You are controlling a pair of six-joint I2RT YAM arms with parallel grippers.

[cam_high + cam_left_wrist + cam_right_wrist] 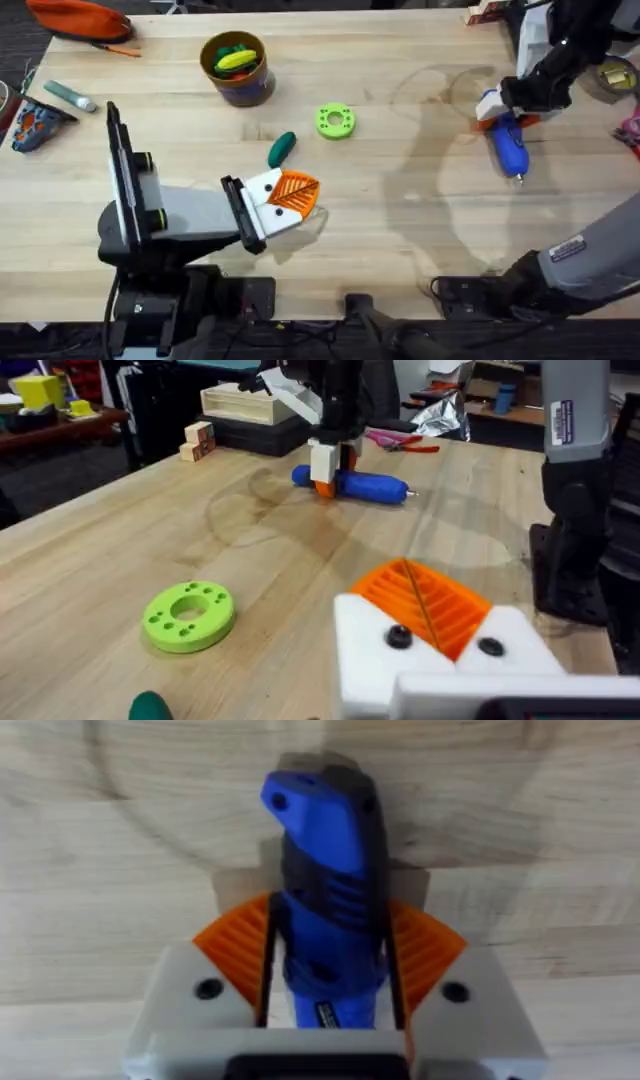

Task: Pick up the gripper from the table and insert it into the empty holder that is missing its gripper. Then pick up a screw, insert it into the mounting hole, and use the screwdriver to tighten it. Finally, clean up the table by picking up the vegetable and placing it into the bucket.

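My left gripper [300, 190] rests low over the table's middle, shut, its two orange ribbed pads [425, 600] pressed together. Both pads sit in white holder mounts [262, 208], each with a black screw head [399, 637]; I cannot tell which pad is the task's gripper piece. The dark green vegetable [282, 148] lies just beyond that gripper, its end showing in the left wrist view [150, 707]. At the far right, my right gripper [503, 115] is shut on the blue screwdriver [508, 145], which lies on the table [365, 485] between the orange pads [330, 870]. The bucket [240, 88] stands at the back left.
A green ring [335, 121] lies between the vegetable and the screwdriver. The bucket holds yellow and green toy pieces [235, 58]. An orange pouch [80, 18], a tube [68, 95] and a small bag lie at the far left. Wooden blocks [197, 440] and a tape roll [615, 78] are at the back right.
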